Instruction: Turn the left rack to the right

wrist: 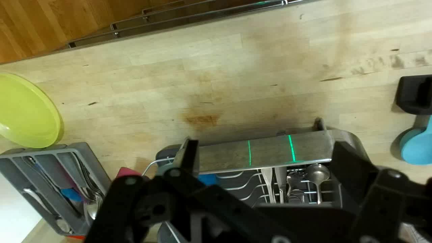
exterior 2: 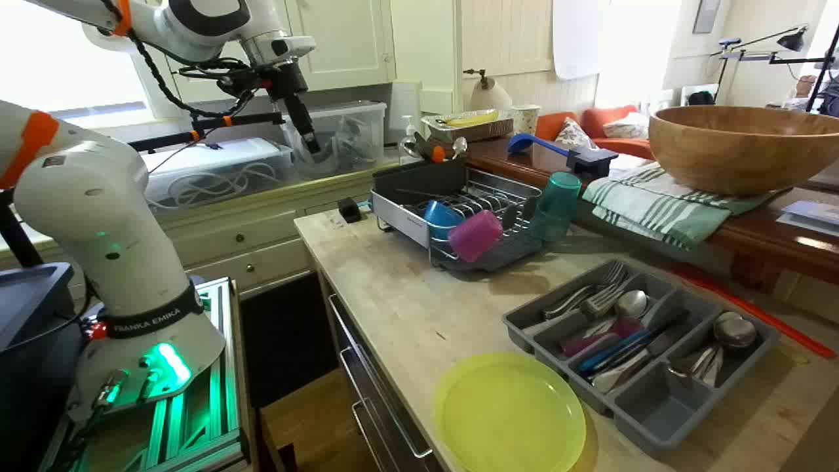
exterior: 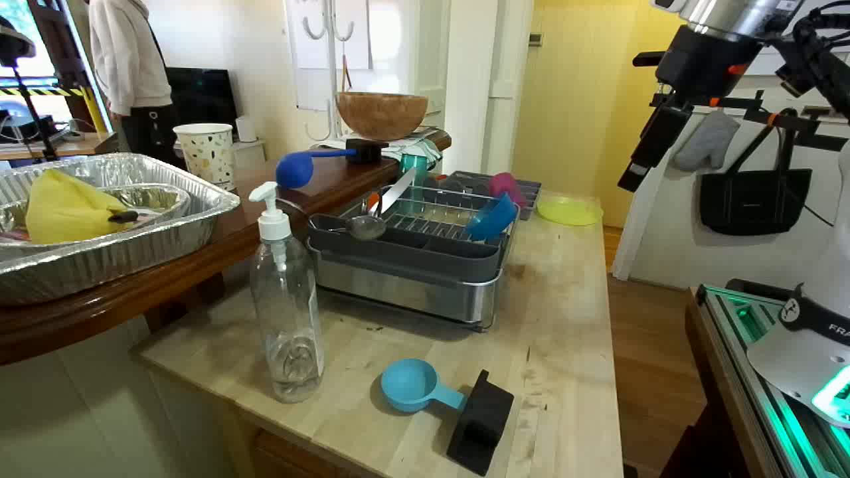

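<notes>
Turning job: I think it is at the very start, the reaching part. Nothing grips or pushes the dish rack (exterior: 412, 299) now.
Dish rack: It stands on the wooden counter (exterior: 558, 345), near the high brown ledge (exterior 2: 488, 152). It is between the light blue scoop (wrist: 417, 148) and the grey spoon tray (exterior 2: 668, 403).
Next move: I think the pincer (wrist: 266, 148) must come down to the rack's steel wall (wrist: 222, 156). Then it could pinch the top edge, or push near a corner, and swing the rack round to the right.
Pincer: Its fingers (wrist: 191, 155) are spread wide, with a big gap between them. It holds nothing.
Touching: Nothing. In both exterior views the pincer hangs in the air, higher than the rack and well apart from it. In the wrist view, the fingers only look as if they reach the steel wall, because they are in front of it.
Cups: A blue cup (exterior: 493, 218) and a pink cup (exterior 2: 476, 236) sit tilted on the rack. A blue-green cup (exterior 2: 557, 200) is at its corner. They could slip, so a slow turn seems best.
</notes>
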